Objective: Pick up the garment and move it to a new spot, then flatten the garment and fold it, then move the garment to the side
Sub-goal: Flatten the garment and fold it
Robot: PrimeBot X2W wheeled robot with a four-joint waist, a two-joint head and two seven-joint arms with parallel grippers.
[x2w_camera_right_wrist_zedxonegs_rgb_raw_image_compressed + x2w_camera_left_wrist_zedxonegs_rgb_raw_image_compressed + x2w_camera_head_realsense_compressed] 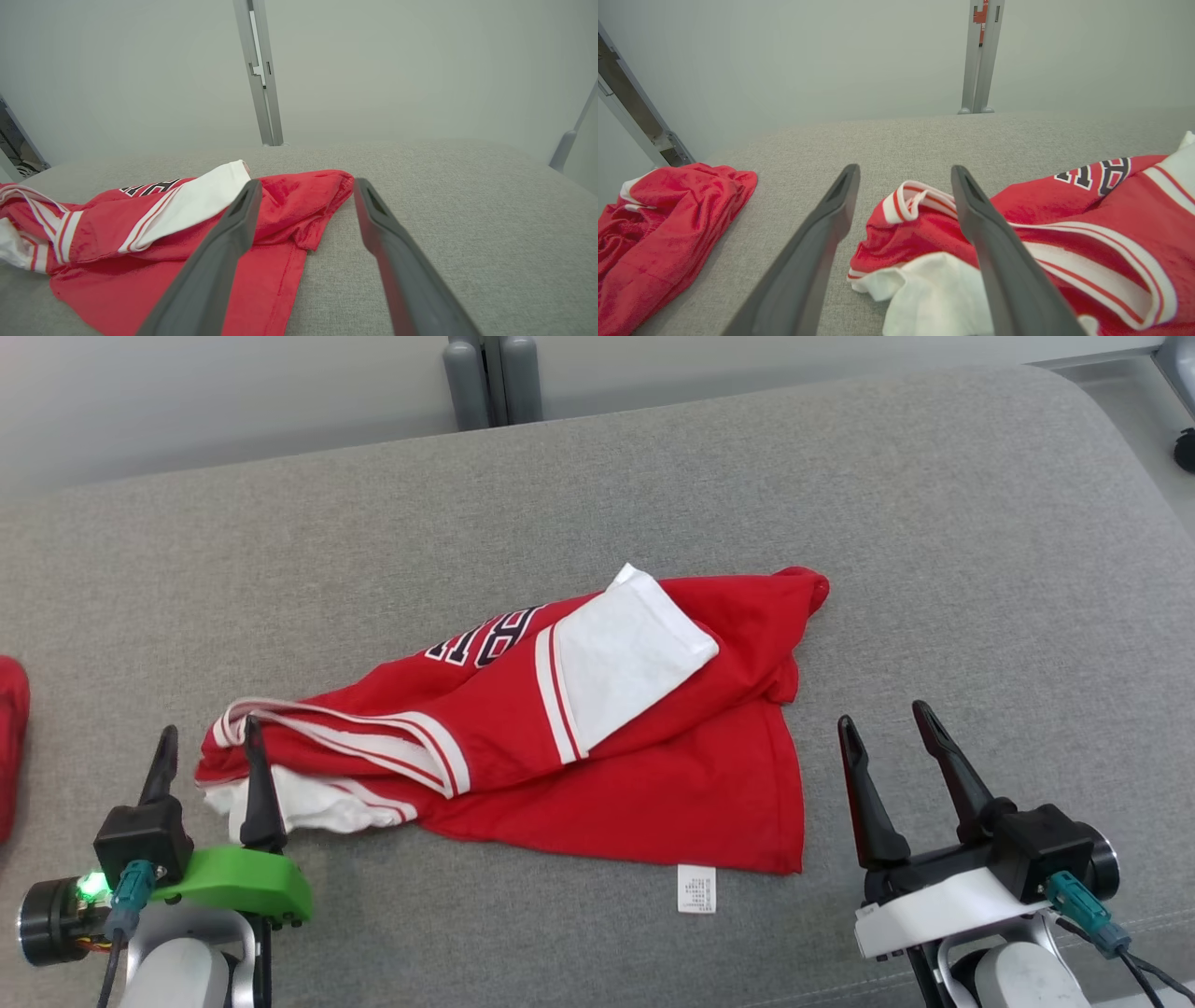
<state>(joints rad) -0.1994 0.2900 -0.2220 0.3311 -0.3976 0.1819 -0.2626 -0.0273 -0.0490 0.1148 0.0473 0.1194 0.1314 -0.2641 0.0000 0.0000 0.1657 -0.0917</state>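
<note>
The garment [653,775] is a red jersey with white sleeves, striped trim and dark lettering, lying crumpled and partly folded on the grey cushion [934,523]. My left gripper [210,739] stands open at the garment's left end. Its inner finger [257,784] overlaps the striped edge. In the left wrist view the garment's [1064,224] striped hem lies between the spread fingers of that gripper [906,169], and nothing is pinched. My right gripper [882,716] is open just right of the garment, apart from it. In the right wrist view this gripper [308,182] points past the garment's [140,219] far corner.
A second red cloth [668,224] lies heaped at the cushion's left edge [9,747]. A white care label [695,889] sticks out at the garment's near hem. Grey posts [492,378] stand behind the cushion. Bare cushion stretches to the right and back.
</note>
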